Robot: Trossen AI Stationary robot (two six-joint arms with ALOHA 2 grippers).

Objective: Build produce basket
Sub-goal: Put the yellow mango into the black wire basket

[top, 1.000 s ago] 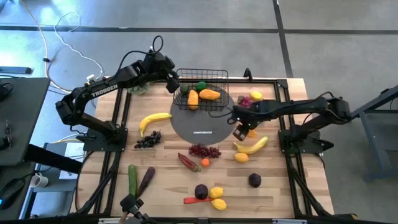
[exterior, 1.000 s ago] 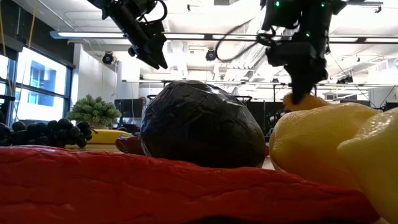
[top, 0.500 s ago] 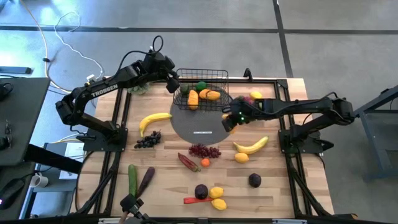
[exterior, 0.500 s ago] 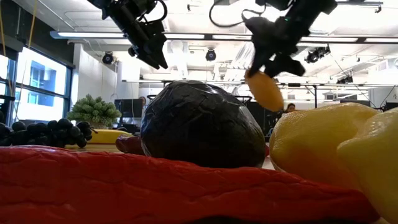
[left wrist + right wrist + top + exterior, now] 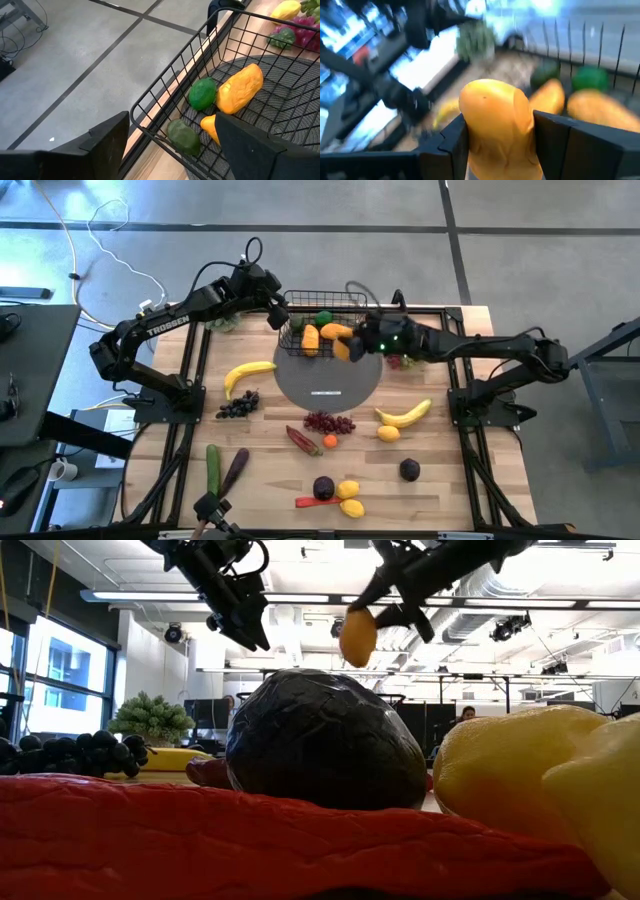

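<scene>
in the low view the nearest things are a red chilli (image 5: 200, 830), a dark plum (image 5: 325, 740) and a lemon (image 5: 520, 770), all resting on the table (image 5: 440, 450); dark grapes (image 5: 75, 752) lie farther back, and the pale-green leafy bunch (image 5: 150, 718) stands behind them.

above these, the right gripper (image 5: 495, 145) is clenched on an orange-yellow fruit (image 5: 495, 120), carried clear of the table. from above, the right gripper (image 5: 352, 345) sits over the basket's right end, and the fruit (image 5: 341, 350) hangs just inside the near right rim, not yet over the open middle. the rest of the basket (image 5: 352, 305) lies to the left of those jaws, its long axis running across the table, so the drop looks to call for a small carry inward.

the left gripper (image 5: 167, 145) waits at the basket's left end with its jaws spread and nothing between them. past them the basket (image 5: 165, 95) already holds a ridged orange piece (image 5: 240, 90), two green pieces and another orange one.

the right arm is clearly the one placed to deliver. much of the produce remains on the table, among it two bananas (image 5: 245, 372), red grapes (image 5: 328, 422) and a cucumber (image 5: 212, 465), so the job seems early.
</scene>
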